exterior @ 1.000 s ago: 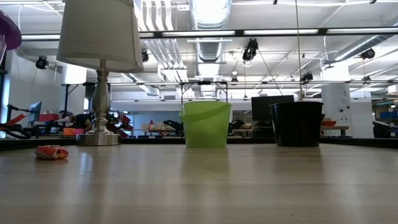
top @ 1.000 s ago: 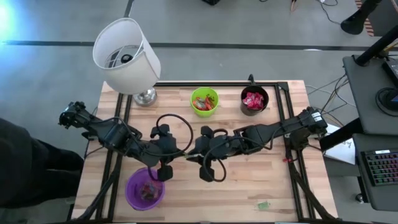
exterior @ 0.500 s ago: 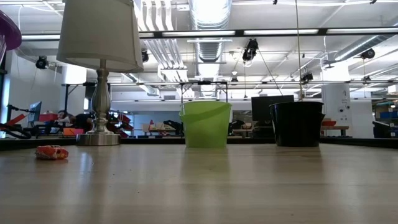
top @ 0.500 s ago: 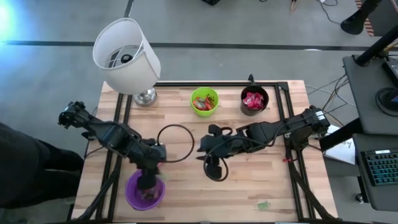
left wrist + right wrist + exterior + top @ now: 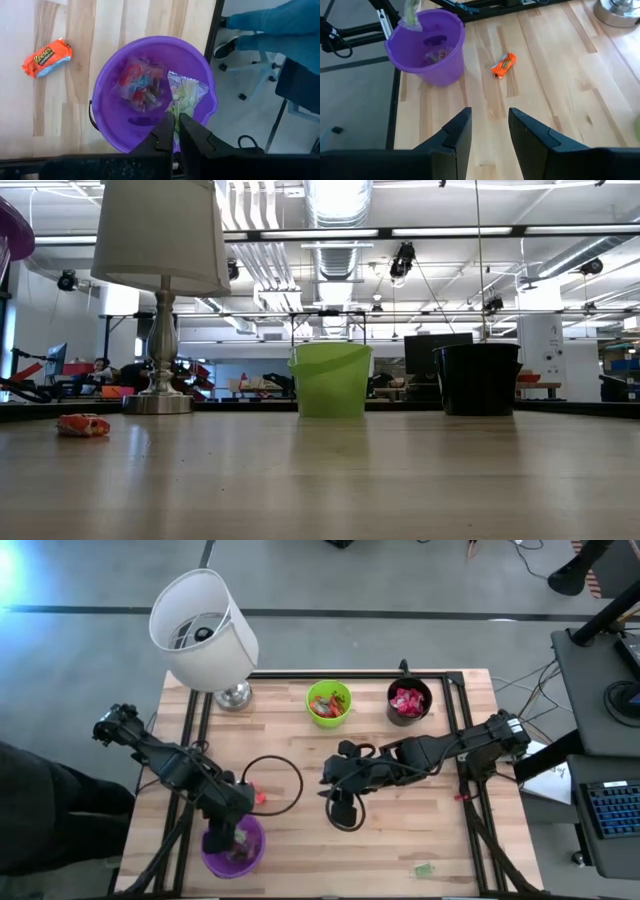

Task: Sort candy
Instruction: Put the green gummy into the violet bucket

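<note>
While my left gripper (image 5: 175, 131) pinches a pale green, crinkly clear packet (image 5: 184, 97) over the purple cup (image 5: 234, 845) at the bench's (image 5: 400, 840) front left corner, a wrapped sweet (image 5: 137, 86) lies inside. My right gripper (image 5: 489, 129) hangs released over mid-bench. An orange candy (image 5: 260, 796) lies just beside the cup.

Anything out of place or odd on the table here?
Two sweets lie loose outside the cups: an orange packet beside the purple cup, and a small green candy near the table's front edge.
</note>
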`<state>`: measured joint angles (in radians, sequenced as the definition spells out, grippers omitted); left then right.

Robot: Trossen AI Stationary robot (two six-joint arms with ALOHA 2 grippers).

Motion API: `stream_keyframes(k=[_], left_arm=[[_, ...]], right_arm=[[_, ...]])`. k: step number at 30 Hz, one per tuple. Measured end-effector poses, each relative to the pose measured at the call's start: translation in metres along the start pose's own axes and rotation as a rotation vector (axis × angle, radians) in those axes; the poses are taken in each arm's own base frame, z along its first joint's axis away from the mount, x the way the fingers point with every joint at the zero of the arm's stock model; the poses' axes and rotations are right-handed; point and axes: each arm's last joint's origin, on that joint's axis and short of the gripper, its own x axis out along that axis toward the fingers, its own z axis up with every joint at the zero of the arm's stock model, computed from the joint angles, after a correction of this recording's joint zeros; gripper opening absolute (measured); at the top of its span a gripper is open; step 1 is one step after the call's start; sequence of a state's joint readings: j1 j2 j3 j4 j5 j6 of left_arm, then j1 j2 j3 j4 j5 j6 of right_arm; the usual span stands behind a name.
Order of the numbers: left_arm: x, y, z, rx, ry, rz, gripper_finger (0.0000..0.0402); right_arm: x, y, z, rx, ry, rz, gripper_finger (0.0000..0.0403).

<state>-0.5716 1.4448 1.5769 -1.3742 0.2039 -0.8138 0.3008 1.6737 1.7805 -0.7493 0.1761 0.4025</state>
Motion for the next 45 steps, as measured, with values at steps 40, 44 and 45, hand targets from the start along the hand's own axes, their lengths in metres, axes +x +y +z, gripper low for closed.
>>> stream_keyframes(k=[40, 44, 45], left_arm=[[0.053, -0.018, 0.016, 0.193, -0.219, 0.424, 0.0115], [0.054, -0.019, 0.016, 0.19, -0.22, 0.418, 0.0115], [0.054, -0.019, 0.016, 0.188, -0.219, 0.417, 0.0115]], right_arm=[[-0.025, 0.076, -0.181, 0.258, 0.731, -0.325, 0.0102], [-0.016, 0.078, -0.202, 0.324, 0.796, -0.299, 0.0108], [-0.014, 0.08, -0.206, 0.333, 0.801, -0.28, 0.0112]])
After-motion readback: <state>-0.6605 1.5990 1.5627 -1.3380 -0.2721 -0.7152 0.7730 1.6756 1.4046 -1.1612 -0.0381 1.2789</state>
